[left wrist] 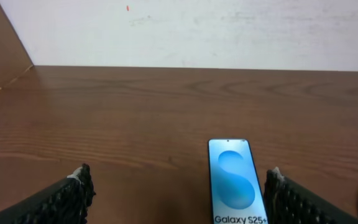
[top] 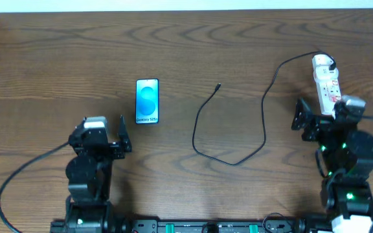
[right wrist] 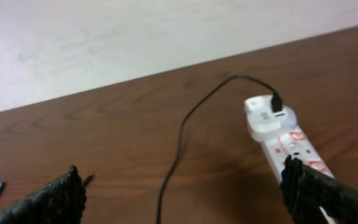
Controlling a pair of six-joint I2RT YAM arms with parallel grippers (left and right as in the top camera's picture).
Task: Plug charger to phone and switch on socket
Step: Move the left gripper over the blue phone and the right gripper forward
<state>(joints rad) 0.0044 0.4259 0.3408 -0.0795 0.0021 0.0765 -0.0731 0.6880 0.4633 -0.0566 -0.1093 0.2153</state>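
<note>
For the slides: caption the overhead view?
Phone and charger lie apart; charger runs to socket; left pincer and right pincer open, empty.

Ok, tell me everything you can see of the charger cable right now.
The charger is a long, thin black cable lying slack on the wooden table. Its black plug sits in a white adapter on the far end of the power strip. From there it arcs left, runs toward the robot, loops and curls back up to its small free tip, which lies right of the phone, apart from it. Nothing holds it.
</note>
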